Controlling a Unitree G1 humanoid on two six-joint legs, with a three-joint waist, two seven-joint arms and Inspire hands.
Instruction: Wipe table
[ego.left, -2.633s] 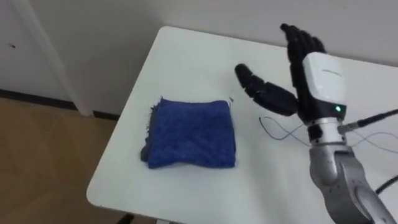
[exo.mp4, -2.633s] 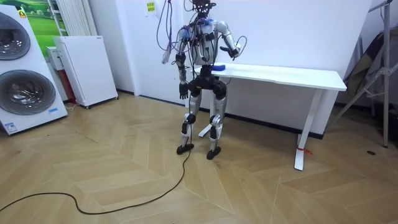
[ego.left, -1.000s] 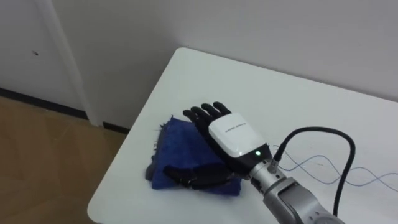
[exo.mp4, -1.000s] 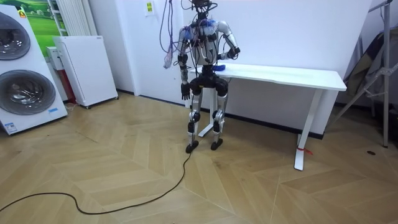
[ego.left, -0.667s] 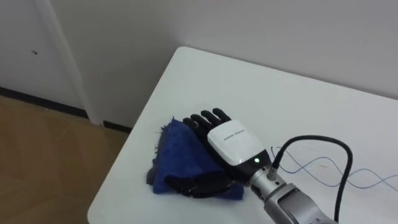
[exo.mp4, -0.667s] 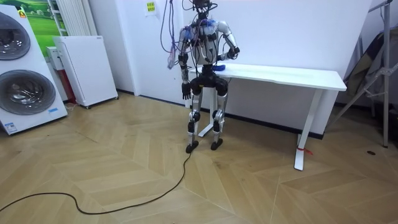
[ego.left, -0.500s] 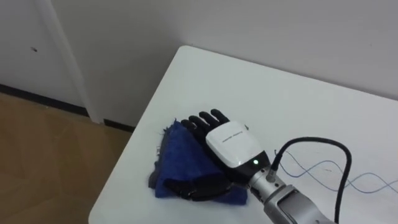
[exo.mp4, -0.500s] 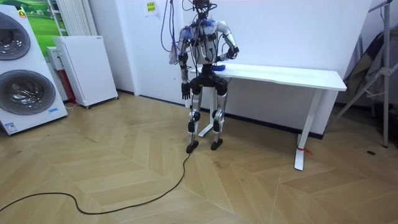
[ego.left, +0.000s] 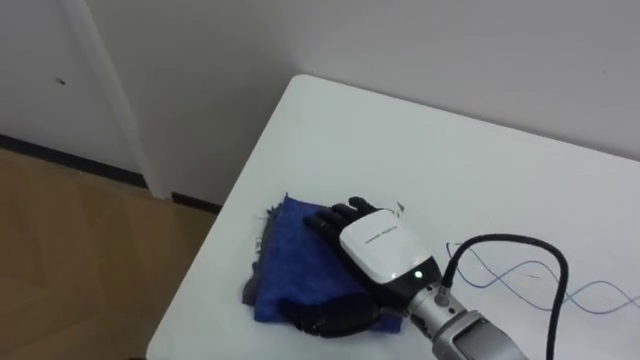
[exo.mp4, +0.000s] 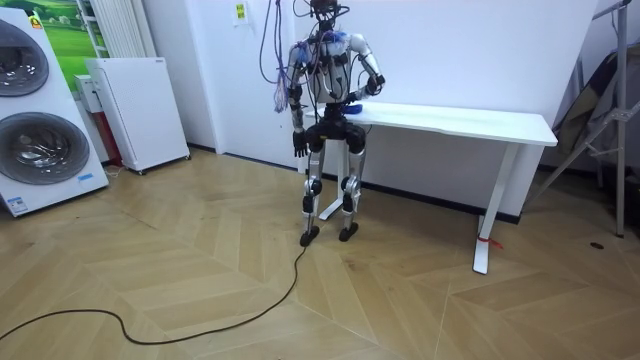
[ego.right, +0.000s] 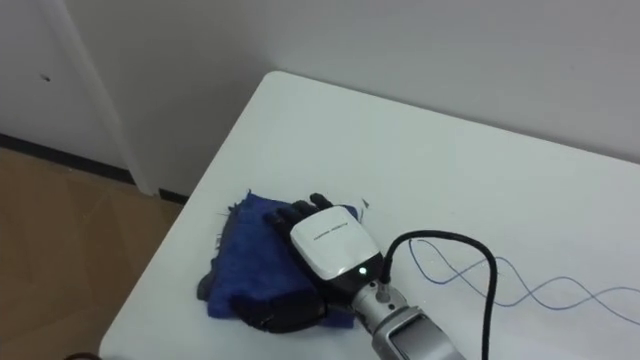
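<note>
Lying near the left front corner of a smooth white table (ego.left: 400, 140) is a blue cloth (ego.left: 290, 260) of nubbly, towel-like fabric, folded into a rough rectangle and somewhat bunched. A darker, frayed edge shows at its left side. That left edge runs from front to back, roughly parallel with the table's left end. So much of the cloth is covered that its long axis cannot be told. The robot's right hand (ego.left: 385, 250) rests palm down on the cloth, reaching in from the lower right and pointing toward the far left. Its black fingers (ego.left: 335, 217) bend down into the fabric at the far side, and its thumb (ego.left: 325, 322) hooks round the near edge, but the hand is still open and not yet gripping the cloth. The back of the hand is a glossy white plate with a small green light and a line of grey print too small to read. A black cable (ego.left: 520, 240) loops up from the wrist, and a thin blue wire (ego.left: 590, 292) lies in waves on the tabletop to the right. In the room view the robot stands upright at the left end of the long table, on a wooden herringbone floor (exo.mp4: 200, 290). Its left hand (exo.mp4: 298, 148) hangs by its hip, too small to tell whether it is open or closed. A yellow label (exo.mp4: 243, 10) on the wall cannot be read. A washing machine (exo.mp4: 40, 120) and a white cabinet (exo.mp4: 135, 105) stand at the room view's left.
</note>
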